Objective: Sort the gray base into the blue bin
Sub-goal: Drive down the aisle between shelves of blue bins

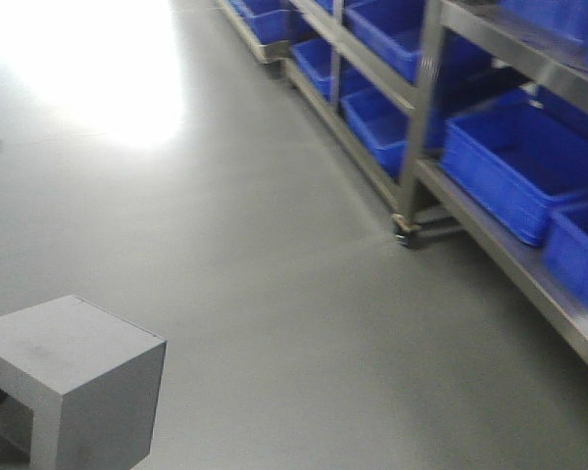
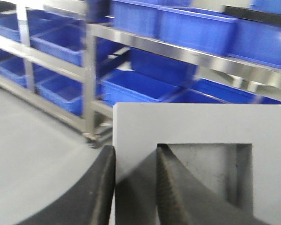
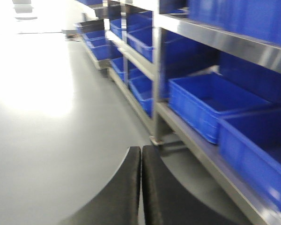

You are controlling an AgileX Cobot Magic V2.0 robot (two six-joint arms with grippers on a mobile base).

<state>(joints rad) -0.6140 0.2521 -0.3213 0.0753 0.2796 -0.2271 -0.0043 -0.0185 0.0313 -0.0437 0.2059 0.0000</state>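
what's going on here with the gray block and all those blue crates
The left claw is shut on one wall of the gray base, one finger outside and one in its square recess. The right claw is shut and empty. Blue bins sit on the steel rack ahead to the right; the base is not in one yet.

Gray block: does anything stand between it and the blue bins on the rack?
Nothing visible does. The gray block is held in the left arm's jaws, and only bare floor lies between it and the nearest blue bin. The shelf above that bin may limit entry from above.
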